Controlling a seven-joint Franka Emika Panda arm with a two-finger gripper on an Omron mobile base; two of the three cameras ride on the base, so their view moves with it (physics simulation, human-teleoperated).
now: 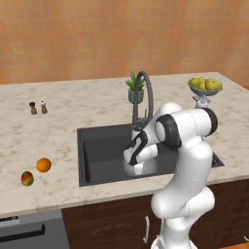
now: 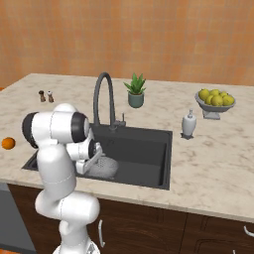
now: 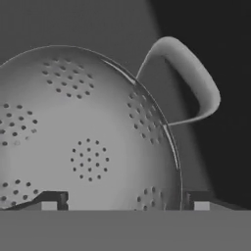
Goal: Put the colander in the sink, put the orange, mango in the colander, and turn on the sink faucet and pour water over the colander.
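Behind the marble counter [image 1: 73, 121] you see an orange tiled wall, and set into that counter is the black sink [image 1: 104, 146], with the dark gooseneck sink faucet [image 1: 144, 92] arching over its back edge. Your arm reaches down into the basin, and the colander [image 3: 88, 142] sits on the sink floor right below the hand; from the right base view you can make out its grey perforated bowl just beside the wrist. Look at the hand view: the gripper [image 3: 125, 201] has its two fingertips spread wide apart, one over the inside of the bowl and one outside the rim, with the rim between them and neither tip visibly pressing on the metal, though the tips are cut off low in that view, so contact is hard to rule out. One loop handle of the colander juts up past the rim on the far side. Out on the counter to the left of the sink lie the orange [image 1: 44, 165] and the mango [image 1: 27, 178], near each other and well apart from the basin.
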